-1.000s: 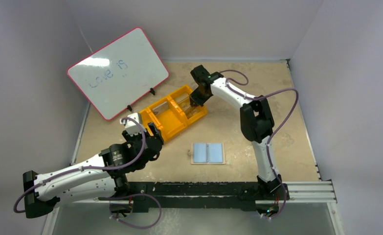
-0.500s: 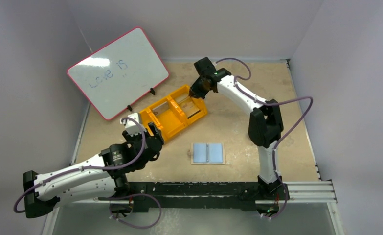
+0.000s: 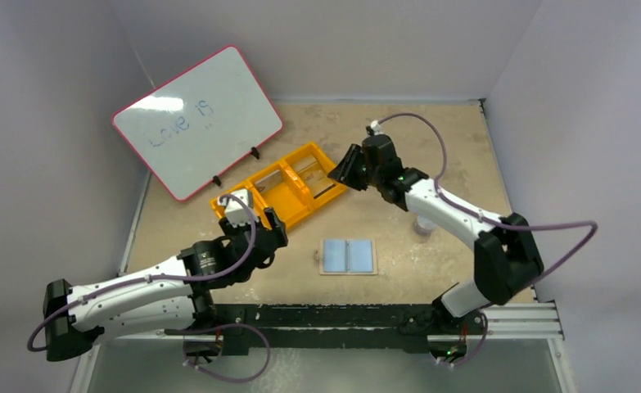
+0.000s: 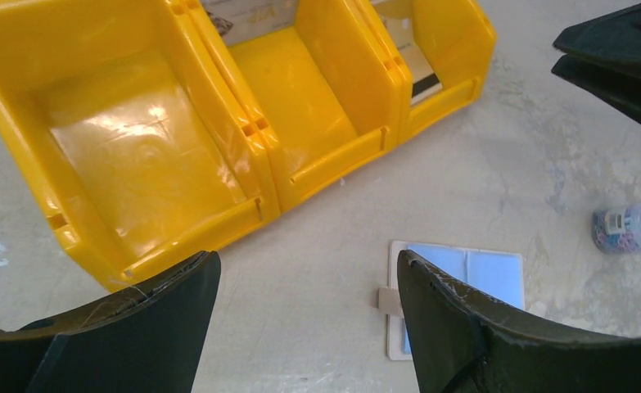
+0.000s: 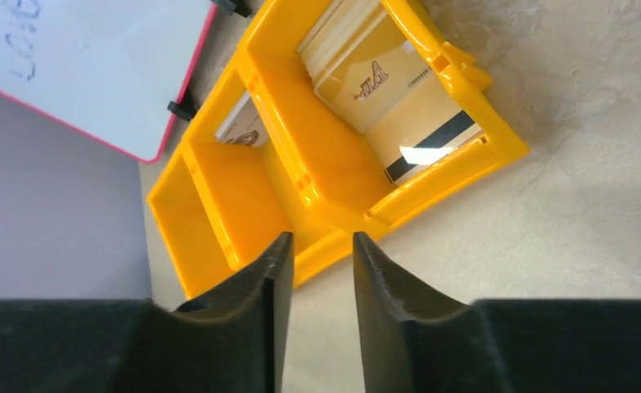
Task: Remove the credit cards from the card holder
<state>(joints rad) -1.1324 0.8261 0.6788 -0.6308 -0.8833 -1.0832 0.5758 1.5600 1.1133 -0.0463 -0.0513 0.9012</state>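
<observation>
At the far left of the table the pink-rimmed whiteboard (image 3: 198,121) leans on its stand, apart from the work. Next comes the left gripper (image 4: 307,262), its fingers spread wide with nothing between them, hovering off the near left corner of the yellow bin (image 3: 280,192). The bin lies at a slant, and its rightmost compartment holds a small stack of tan credit cards (image 5: 382,90); another card stands in the middle compartment. Right of the left gripper and nearer the arm bases lies the card holder (image 3: 349,255), spread flat on the table with both light-blue panels up, its long axis running left to right and its fold running front to back. No card shows on either panel; whether one is tucked in a pocket cannot be told. In the left wrist view the holder sits ahead and to the right of the fingers, partly hidden behind the right finger, a small tan tab (image 4: 389,301) at its left edge. The right gripper (image 5: 321,246) hangs above the bin's right end, fingers parted by a narrow gap and empty, facing the bin and away from the holder. From overhead the two grippers stand about equally far from the holder; only the left one points toward it, so any further reach would likely fall to that arm. A small bottle (image 3: 423,225) stands at far right.
</observation>
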